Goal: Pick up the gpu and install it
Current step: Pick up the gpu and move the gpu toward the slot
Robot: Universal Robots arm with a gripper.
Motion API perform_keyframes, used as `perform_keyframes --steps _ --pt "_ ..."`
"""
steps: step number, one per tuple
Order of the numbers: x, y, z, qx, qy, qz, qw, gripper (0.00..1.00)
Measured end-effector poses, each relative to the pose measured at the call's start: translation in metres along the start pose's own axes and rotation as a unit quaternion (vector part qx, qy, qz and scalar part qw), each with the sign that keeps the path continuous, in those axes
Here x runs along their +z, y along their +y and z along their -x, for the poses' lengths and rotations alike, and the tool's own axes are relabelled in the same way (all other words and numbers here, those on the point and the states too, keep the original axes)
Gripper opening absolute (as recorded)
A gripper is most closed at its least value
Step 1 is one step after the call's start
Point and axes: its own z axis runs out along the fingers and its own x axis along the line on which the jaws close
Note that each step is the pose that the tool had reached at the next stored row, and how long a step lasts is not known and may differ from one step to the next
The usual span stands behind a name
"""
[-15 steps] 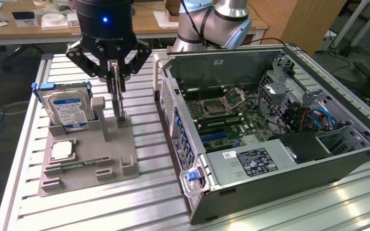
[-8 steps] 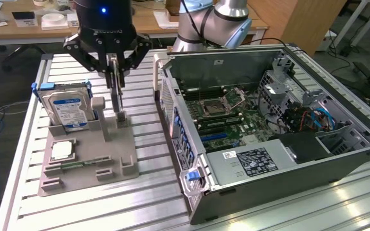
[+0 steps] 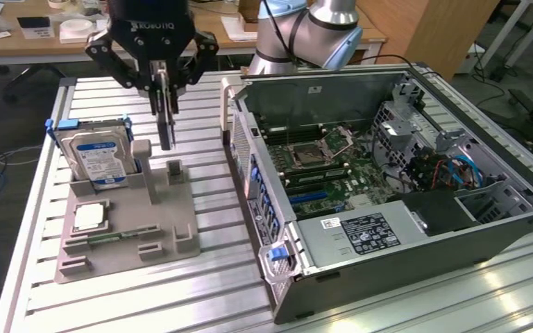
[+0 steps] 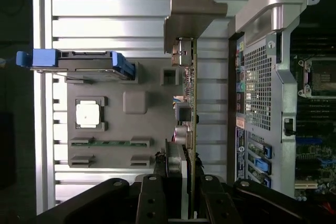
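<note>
The gpu (image 3: 166, 128) hangs edge-on from my gripper (image 3: 162, 87), which is shut on its upper edge. The thin dark card is lifted clear above the grey holder block (image 3: 160, 229), just over a small upright slot post (image 3: 175, 171). In the wrist view the gpu (image 4: 192, 103) runs as a narrow strip away from my gripper (image 4: 184, 182), ending in its pale metal bracket (image 4: 191, 9). The open computer case (image 3: 488, 239) lies on its side toward the exterior view's right, with the motherboard (image 3: 332, 163) exposed.
The holder block also carries a silver hard drive (image 3: 100, 156) with a blue-white label standing upright, a processor chip (image 3: 91, 216) and a small green memory stick (image 3: 109, 238). The case's rear panel (image 4: 257, 93) sits close beside the card. The slatted metal table (image 3: 211, 298) extends in front.
</note>
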Motion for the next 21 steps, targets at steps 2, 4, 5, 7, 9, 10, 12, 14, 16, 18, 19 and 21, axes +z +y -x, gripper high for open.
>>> perform_keyframes --steps 2,4,5,7,9,10,12,14,16,18,19,21 --pt "-0.0066 0.0003 0.0 0.0 0.0001 0.0 1.0 0.28" --pt "-0.0124 0.0006 0.0 0.0 0.0 0.0 1.0 0.28" --pt "-0.0147 0.0007 0.0 0.0 0.0 0.0 1.0 0.28" --pt "-0.0164 0.0008 0.0 0.0 0.0 0.0 1.0 0.28" --pt "-0.0164 0.0007 0.0 0.0 0.0 -0.0003 1.0 0.28" --pt "-0.0165 0.0007 0.0 0.0 0.0 -0.0006 1.0 0.28" --pt "-0.0165 0.0008 0.0 0.0 0.0 -0.0008 1.0 0.28" --pt "-0.0165 0.0008 0.003 0.0 0.0 -0.0011 1.0 0.28" --pt "-0.0165 0.0009 0.006 0.0 0.0 -0.001 1.0 0.28" --pt "-0.0165 0.0009 0.009 0.0 0.0 -0.001 1.0 0.28" --pt "-0.0165 0.001 0.011 0.0 0.0 -0.001 1.0 0.28" --pt "-0.0165 0.0011 0.016 0.0 0.0 -0.001 1.0 0.28"
